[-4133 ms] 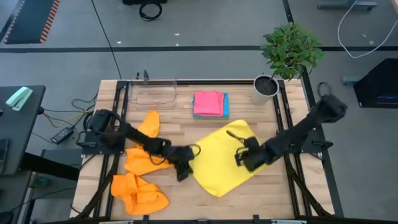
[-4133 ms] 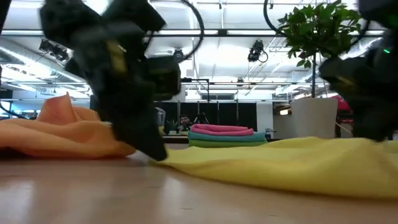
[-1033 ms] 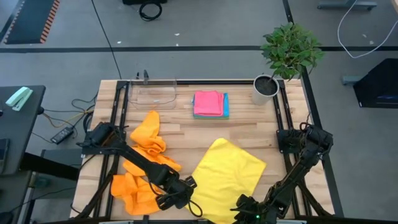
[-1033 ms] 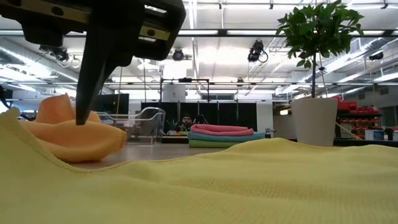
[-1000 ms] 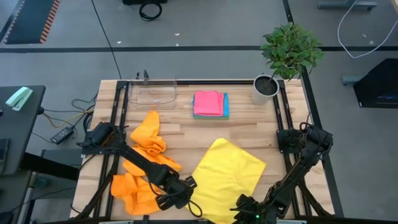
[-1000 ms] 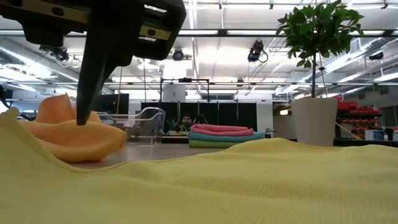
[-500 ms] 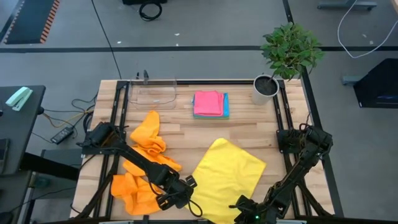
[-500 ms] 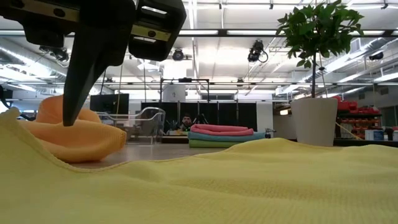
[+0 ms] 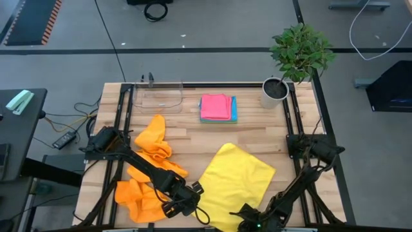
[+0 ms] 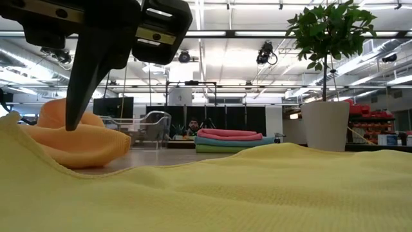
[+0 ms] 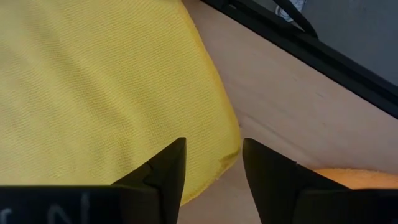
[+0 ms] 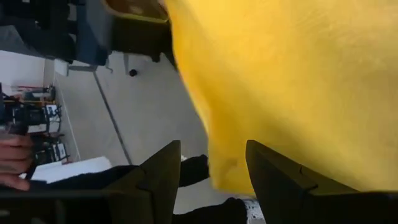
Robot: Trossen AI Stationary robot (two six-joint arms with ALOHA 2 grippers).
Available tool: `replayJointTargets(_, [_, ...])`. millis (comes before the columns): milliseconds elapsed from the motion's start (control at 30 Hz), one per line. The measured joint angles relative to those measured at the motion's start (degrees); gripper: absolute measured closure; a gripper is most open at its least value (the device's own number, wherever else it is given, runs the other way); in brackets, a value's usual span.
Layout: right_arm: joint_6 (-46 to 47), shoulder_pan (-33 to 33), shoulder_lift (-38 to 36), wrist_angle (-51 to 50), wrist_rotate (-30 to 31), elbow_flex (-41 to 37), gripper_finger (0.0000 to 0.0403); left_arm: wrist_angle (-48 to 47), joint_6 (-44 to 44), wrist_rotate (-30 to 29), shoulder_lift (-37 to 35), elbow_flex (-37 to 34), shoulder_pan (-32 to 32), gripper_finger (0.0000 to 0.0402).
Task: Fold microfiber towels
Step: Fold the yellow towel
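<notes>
1. From above, the yellow towel [image 9: 237, 185] lies spread on the table [image 9: 257, 132], turned like a diamond, its long diagonal running from the near edge up toward the potted plant [image 9: 296, 55]. Two crumpled orange towels [image 9: 145, 177] sit to its left; a folded pink towel [image 9: 215, 106] is stacked on a blue one at the back, beside a clear tray [image 9: 158, 96]. The left gripper [image 9: 187, 201] and right gripper [image 9: 248, 222] stand at the yellow towel's two near corners.
2. From table height, the yellow cloth fills the foreground; a dark finger of the left gripper [image 10: 84, 90] hangs above it, orange cloth behind.
3. The left wrist view shows its fingers [image 11: 165, 171] parted, straddling the yellow corner, nothing pinched yet.
4. The right wrist view shows fingers [image 12: 273, 168] likewise parted about the yellow hem, holding nothing I can see.
5. I'd judge this the corner-grasp before the first fold; next, both must close, then lift and carry the near edge toward the far one.
</notes>
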Motion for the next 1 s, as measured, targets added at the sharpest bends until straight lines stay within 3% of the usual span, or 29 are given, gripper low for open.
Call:
replayJointTargets(267, [-0.95,-0.75,0.67,-0.78,-0.13,0.83,0.0232,0.00,0.02,0.00,0.00,0.00,0.00,0.0250])
replayJointTargets(633, [-2.51,-0.62,0.66,-1.11,-0.13,0.83,0.0354,0.00,0.07,0.00,0.00,0.00,0.00,0.0303])
replayJointTargets(1000, [-2.55,-0.62,0.66,-0.74,-0.13,0.83,0.0361,-2.10,1.30,1.47,0.00,-0.07,0.00,0.0332])
